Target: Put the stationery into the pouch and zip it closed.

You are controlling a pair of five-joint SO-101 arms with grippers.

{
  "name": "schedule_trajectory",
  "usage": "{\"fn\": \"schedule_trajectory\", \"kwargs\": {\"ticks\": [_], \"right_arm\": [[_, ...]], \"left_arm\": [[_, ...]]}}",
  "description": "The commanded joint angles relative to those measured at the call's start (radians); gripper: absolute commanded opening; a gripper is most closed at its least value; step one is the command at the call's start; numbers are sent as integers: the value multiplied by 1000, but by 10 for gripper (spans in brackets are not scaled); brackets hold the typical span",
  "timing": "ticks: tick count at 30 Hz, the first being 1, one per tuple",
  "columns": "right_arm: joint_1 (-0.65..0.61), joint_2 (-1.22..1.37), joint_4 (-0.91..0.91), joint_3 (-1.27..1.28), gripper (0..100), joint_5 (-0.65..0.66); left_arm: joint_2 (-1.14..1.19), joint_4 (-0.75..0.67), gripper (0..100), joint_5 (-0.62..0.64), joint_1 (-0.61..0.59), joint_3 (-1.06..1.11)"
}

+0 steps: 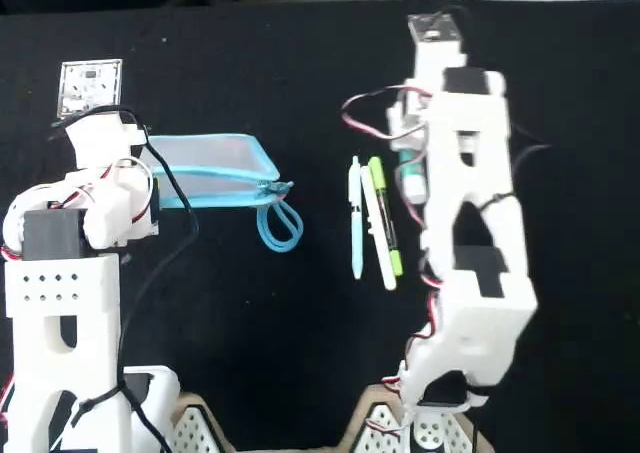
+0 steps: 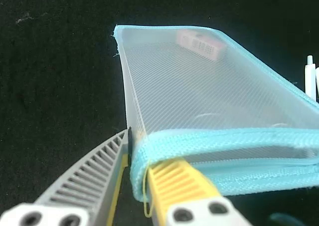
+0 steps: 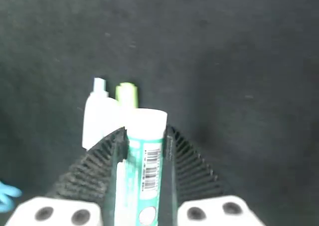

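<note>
Two white robot arms stand side by side at a table covered in black cloth, their bases closest to the viewer.

The left gripper has one grey and one yellow ribbed finger pinched together on the corner of the pouch, right at the end of its teal zip band. The pouch is clear mesh with teal edging and is held up by the left arm. Its teal loop strap trails off the corner nearest the pens.

Between the arms, three pens lie close together and roughly parallel, pointing away from the viewer: a blue and white pen, a white pen and a green highlighter.

Just beside them, the right gripper has its black ribbed fingers closed on a teal and white tube. The tube's white end pokes out past the fingertips.

A small pink and white item shows through the mesh at the pouch's far side. Whether it lies inside cannot be told.

A small square white circuit board is mounted on the left arm's gripper.
</note>
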Motion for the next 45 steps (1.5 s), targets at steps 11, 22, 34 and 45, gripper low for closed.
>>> {"fn": "schedule_trajectory", "kwargs": {"ticks": [11, 22, 34, 45], "right_arm": [[140, -535, -370, 776, 11, 361], [166, -441, -419, 911, 134, 479], [181, -188, -48, 489, 139, 483], [132, -74, -46, 463, 127, 519]], "left_arm": [[-9, 2, 30, -2, -5, -10], [-9, 3, 30, -2, -5, -10], [-9, 2, 30, -2, -5, 1], [-9, 2, 30, -2, -5, 1]]}}
